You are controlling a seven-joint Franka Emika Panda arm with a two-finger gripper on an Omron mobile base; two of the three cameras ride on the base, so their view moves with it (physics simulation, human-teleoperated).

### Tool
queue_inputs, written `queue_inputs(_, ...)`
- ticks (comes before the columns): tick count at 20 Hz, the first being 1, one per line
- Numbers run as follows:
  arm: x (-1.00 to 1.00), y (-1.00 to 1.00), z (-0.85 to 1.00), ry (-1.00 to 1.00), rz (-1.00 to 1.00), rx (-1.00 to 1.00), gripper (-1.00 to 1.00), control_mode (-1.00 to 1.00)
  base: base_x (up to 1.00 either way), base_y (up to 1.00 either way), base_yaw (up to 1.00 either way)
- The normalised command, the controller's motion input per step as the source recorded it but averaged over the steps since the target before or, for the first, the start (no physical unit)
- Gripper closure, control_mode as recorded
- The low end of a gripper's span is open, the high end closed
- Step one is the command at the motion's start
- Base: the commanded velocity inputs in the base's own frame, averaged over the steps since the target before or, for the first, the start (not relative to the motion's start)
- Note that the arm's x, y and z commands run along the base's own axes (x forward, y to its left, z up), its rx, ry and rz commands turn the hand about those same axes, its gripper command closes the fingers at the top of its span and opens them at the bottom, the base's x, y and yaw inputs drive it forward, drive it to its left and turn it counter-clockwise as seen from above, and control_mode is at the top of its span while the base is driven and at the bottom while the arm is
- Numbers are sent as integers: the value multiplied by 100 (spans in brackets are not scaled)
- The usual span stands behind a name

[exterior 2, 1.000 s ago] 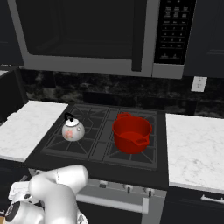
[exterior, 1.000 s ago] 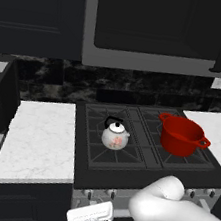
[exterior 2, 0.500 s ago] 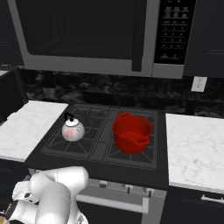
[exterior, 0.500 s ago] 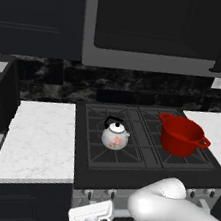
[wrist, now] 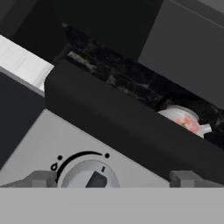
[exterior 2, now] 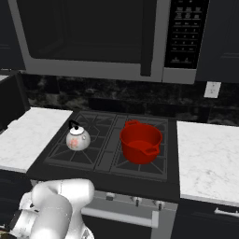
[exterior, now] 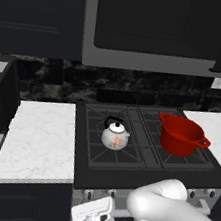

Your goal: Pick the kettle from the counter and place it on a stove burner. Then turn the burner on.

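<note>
Black cabinets and a dark microwave close in the wall behind a black cooktop (exterior: 150, 162) set between two stretches of white counter (exterior: 36, 141). On the cooktop the kettle (exterior: 115, 135) sits upright on the front-left burner (exterior: 118, 154), well clear of the red pot (exterior: 181, 136) on the burner to its right, so the placing part of the task looks done. What remains is the knob (wrist: 89, 174) on the grey front panel below the cooktop's front edge. The gripper (wrist: 111, 178) is down in front of that panel with its jaws spread wide and nothing between them; in the hand view its two grey fingertips (wrist: 40, 178) flank the round white knob, which lies straight ahead, close, and left of centre in the gap. Above the panel's edge the kettle shows up and to the right. The next move is likely a short push forward, then closing on the knob to turn it.
</note>
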Motion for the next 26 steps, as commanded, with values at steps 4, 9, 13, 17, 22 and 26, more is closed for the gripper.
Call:
queue_inputs(4,37,0,-25,0,1,0,-100,-100,0,0,0)
queue_inputs(9,33,0,-34,0,1,0,-100,-100,0,0,0)
queue_inputs(13,30,0,-29,0,1,0,-100,-100,0,0,0)
queue_inputs(17,27,0,-12,0,0,0,-100,-100,0,0,0)
queue_inputs(22,14,-3,3,0,0,2,-100,-100,0,0,0)
queue_inputs(26,0,0,16,0,0,1,-100,-100,0,0,0)
